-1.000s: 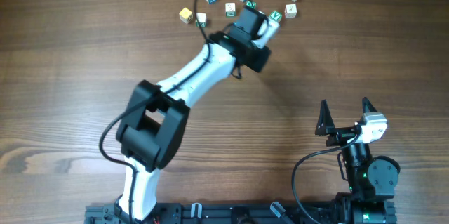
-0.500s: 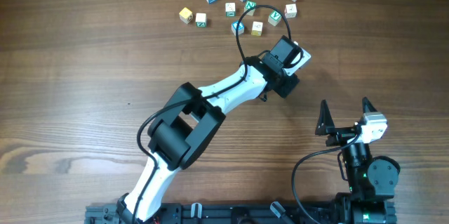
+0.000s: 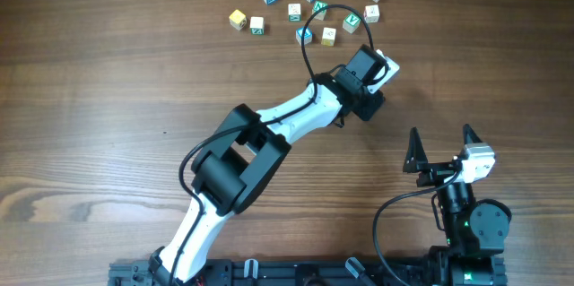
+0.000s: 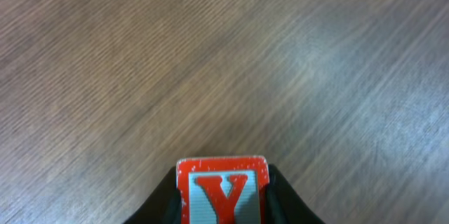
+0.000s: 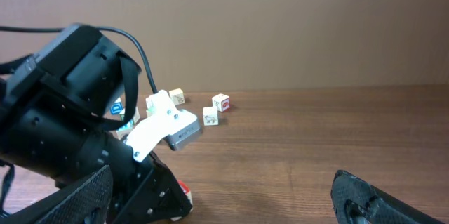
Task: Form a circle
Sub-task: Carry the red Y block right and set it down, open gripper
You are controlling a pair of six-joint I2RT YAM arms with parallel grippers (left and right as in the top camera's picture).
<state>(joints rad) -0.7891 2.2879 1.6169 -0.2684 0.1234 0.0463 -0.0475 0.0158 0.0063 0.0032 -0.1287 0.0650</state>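
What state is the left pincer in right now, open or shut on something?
Shut on the Y cube. In the left wrist view, the left pincer has its dark fingers against both sides of that red-bordered cube.

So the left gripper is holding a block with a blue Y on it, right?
No, the Y is red, not blue. The left wrist view shows the left gripper shut on the block with a red Y on it.

left arm: white shell links, black joint housings, thin black cable looped off the wrist; right arm: all-black body with small green light, silver-white camera block, right gripper with black pointed fingers.
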